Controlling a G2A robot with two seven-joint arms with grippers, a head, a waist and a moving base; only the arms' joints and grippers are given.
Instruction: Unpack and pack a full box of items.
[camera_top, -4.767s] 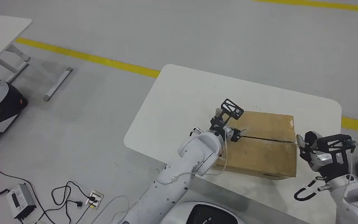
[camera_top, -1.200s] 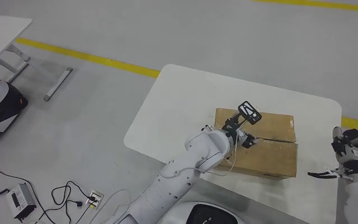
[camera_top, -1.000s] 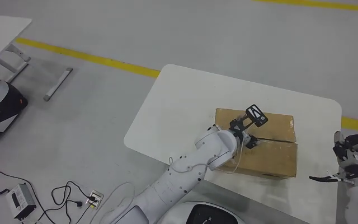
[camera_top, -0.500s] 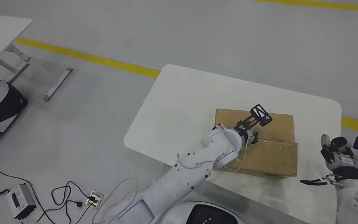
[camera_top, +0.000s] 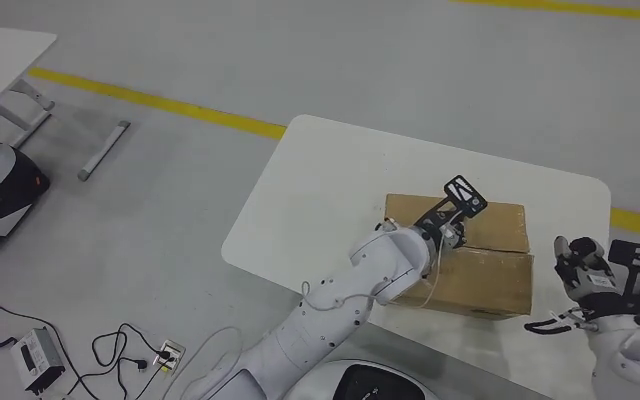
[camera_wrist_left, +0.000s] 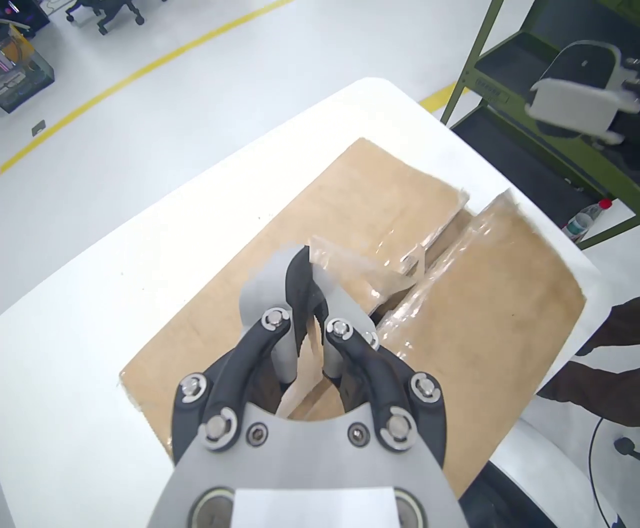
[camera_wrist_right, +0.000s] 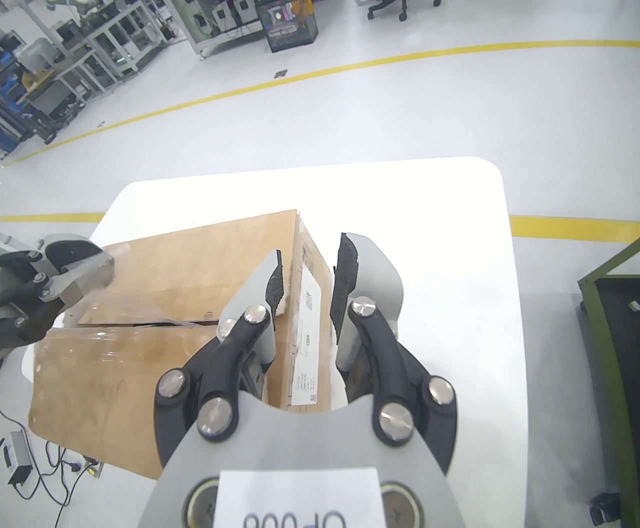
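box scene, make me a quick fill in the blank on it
1. The left gripper is ____ on the clear tape.
2. The right gripper is ____, beside the box.
3. The box sits on a ____ table.
Missing words: shut; open; white.

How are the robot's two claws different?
The left gripper is shut, pinching clear tape over the box; the right gripper is open and holds nothing. The left is above the box top, the right beside its labelled end. Both have black and silver fingers.
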